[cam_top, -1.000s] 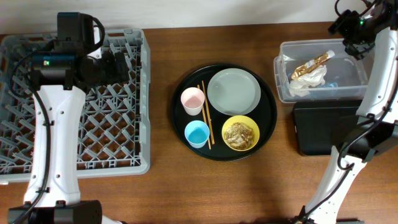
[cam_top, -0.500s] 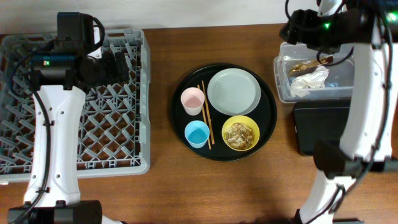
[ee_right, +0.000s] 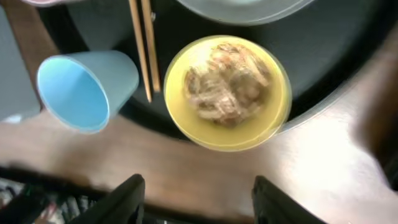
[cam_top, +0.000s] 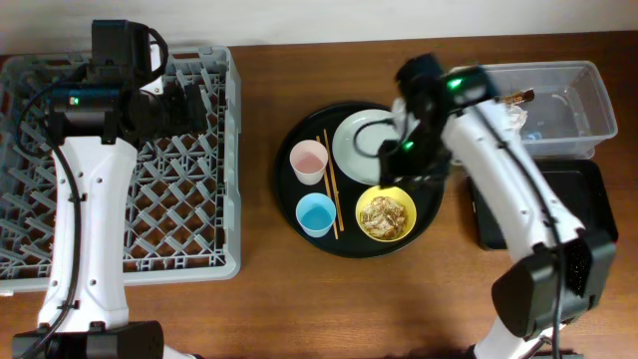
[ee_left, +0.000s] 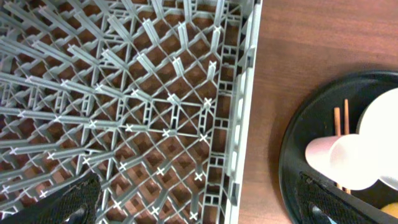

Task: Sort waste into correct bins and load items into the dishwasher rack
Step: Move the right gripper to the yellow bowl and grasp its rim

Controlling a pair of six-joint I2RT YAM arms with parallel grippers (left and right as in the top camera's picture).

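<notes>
My right gripper (ee_right: 199, 202) is open and empty, hovering over the yellow bowl (ee_right: 227, 93) that holds brownish food scraps (ee_right: 225, 84). In the overhead view the right gripper (cam_top: 399, 165) hangs between the grey-green plate (cam_top: 371, 148) and the bowl (cam_top: 386, 214). The blue cup (cam_top: 316, 213), pink cup (cam_top: 308, 161) and chopsticks (cam_top: 330, 181) lie on the round black tray (cam_top: 289, 194). A gold wrapper (cam_top: 520, 97) and white tissue (cam_top: 515, 118) sit in the clear tub (cam_top: 583, 110). My left gripper (ee_left: 199, 208) is open above the right edge of the dishwasher rack (ee_left: 155, 93).
The shallow black rectangular tray (cam_top: 543, 204) lies in front of the clear tub, partly under my right arm. The grey rack (cam_top: 120, 239) fills the table's left side. Bare wood runs between the rack and the round tray.
My right arm has swung left from above the clear tub to above the round tray, and its jaws have narrowed somewhat. The left arm has not moved.
</notes>
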